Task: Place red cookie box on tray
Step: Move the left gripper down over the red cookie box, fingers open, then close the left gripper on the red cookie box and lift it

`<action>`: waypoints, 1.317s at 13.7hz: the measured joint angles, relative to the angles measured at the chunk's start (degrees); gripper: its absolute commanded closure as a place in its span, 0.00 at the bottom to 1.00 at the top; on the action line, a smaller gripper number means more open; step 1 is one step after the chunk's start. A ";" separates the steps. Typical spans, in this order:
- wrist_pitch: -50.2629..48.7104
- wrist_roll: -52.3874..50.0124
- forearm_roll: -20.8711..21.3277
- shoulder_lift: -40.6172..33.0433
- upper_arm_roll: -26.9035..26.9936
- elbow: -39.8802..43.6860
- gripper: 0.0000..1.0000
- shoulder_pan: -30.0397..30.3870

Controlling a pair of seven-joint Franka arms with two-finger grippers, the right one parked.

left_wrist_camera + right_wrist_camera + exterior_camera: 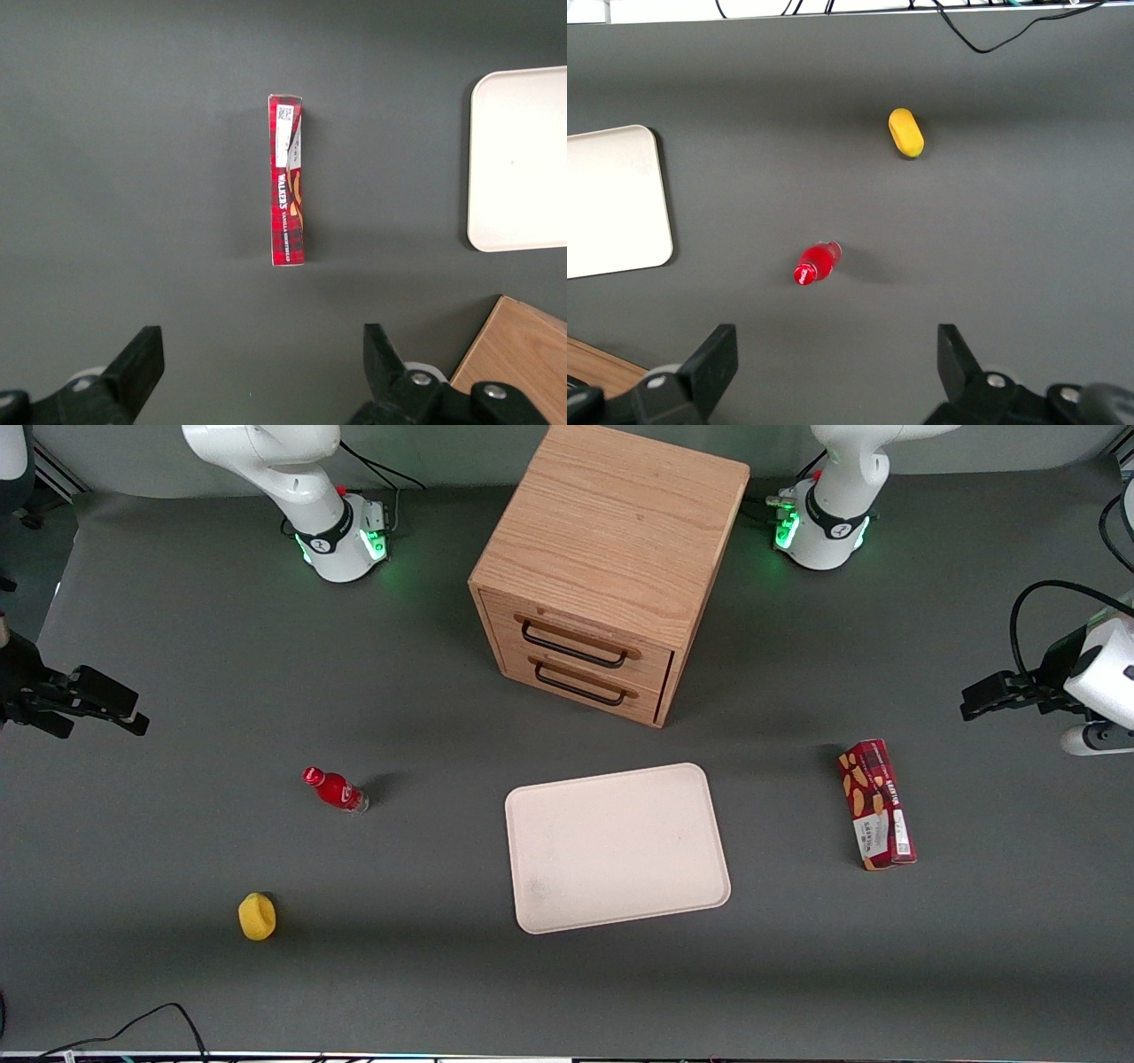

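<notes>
1. Cardboard made up the red cookie box (877,804), which lay on its own on the grey worktop (177,691), toward the working arm's end, well apart from the tray (617,848) and touching nothing.
2. The gripper (264,367) hung above the worktop with its fingers spread wide and nothing between them; in the front view it sat farther from the camera than the box and out toward the table's edge.
3. From the wrist camera the box stood on a narrow long side, its length running straight away from the gap between the fingers.
4. It looked light and fairly stiff, though thin card would probably dent under a hard squeeze, and the printed faces might be somewhat slick.
5. The sensible hold seemed to be across the narrow width near mid-length, pads on the two broad faces, so it would not tip or swing.
6. The tray lay bare and far wider than the box, in front of the wooden drawer cabinet (611,567).
</notes>
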 measured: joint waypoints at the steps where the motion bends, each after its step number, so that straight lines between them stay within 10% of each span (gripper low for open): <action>1: -0.13 0.00 0.00 0.12 -0.03 0.00 0.00 -0.01; 8: 0.47 0.03 -0.02 3.18 -0.37 -0.49 0.00 -0.85; 16: 25.50 1.08 0.46 13.55 -0.38 -13.49 0.00 -0.90; 18: 31.61 1.85 0.68 18.00 -0.32 -13.96 0.23 -0.87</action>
